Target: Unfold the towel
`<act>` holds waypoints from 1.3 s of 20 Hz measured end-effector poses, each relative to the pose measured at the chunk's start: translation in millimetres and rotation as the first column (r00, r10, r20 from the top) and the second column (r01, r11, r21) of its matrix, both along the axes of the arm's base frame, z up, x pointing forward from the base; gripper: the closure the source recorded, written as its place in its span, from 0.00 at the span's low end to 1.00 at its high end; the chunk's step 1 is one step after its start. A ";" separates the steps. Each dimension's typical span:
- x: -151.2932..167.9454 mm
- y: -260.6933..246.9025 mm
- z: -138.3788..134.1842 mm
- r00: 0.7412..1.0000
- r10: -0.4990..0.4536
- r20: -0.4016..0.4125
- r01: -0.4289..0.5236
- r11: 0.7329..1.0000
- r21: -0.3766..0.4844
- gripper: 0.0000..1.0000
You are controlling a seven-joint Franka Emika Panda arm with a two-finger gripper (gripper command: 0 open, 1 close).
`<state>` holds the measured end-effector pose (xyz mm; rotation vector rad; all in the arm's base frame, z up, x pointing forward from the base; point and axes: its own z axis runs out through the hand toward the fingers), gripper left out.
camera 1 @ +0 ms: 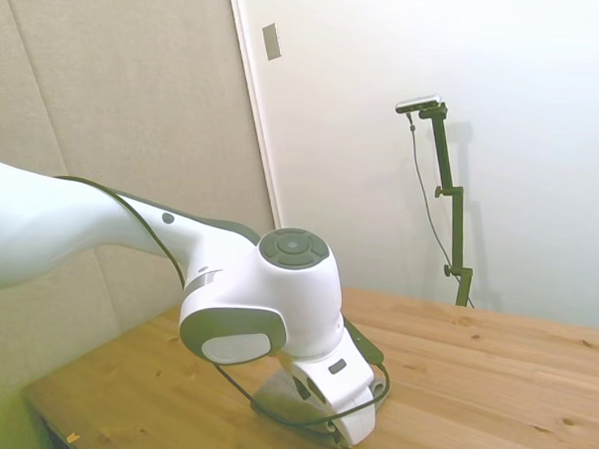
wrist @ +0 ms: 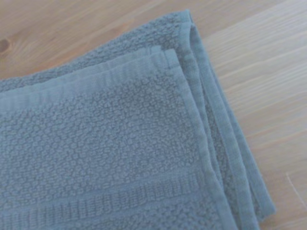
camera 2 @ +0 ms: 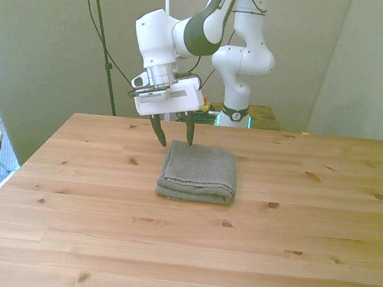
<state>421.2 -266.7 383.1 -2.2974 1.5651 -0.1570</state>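
Front view: towel (camera 2: 198, 173) lies folded on the table (camera 2: 179, 253), a little right of the frame's centre and nearer the table's far edge than its near one.
Towel shape: a thick grey folded pad, roughly rectangular, with stacked layers showing along its near edge.
Gripper (camera 2: 174, 141): hangs from the arm (camera 2: 190, 36) in the upper left-centre of the front view, pointing down over the towel's far left corner.
Fingers: two dark fingers (camera 2: 159, 131) spread apart with a clear gap between them; nothing is held. One tip sits at the towel's far edge, the other over bare wood just left of it. Whether either tip touches the cloth cannot be told.
Wrist view: towel (wrist: 110, 158) fills most of the frame, its terry weave and flat hem bands sharp; one corner shows several layered edges stacked and slightly offset, with wood grain of the table (wrist: 268, 72) beyond them.
Side view: arm (camera 1: 253, 306) fills the lower left and centre of the frame over the table (camera 1: 485, 366); the fingers are hidden behind it.
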 end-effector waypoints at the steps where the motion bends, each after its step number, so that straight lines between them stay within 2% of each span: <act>1: 2.0 -1.0 -2.9 1.000 0.001 0.003 -0.001 1.000 0.005 1.00; 13: 21.1 8.0 -15.0 0.999 0.040 0.010 -0.040 0.999 0.011 1.00; 26: 19.8 11.1 -15.5 0.999 0.048 0.010 -0.048 0.999 0.012 1.00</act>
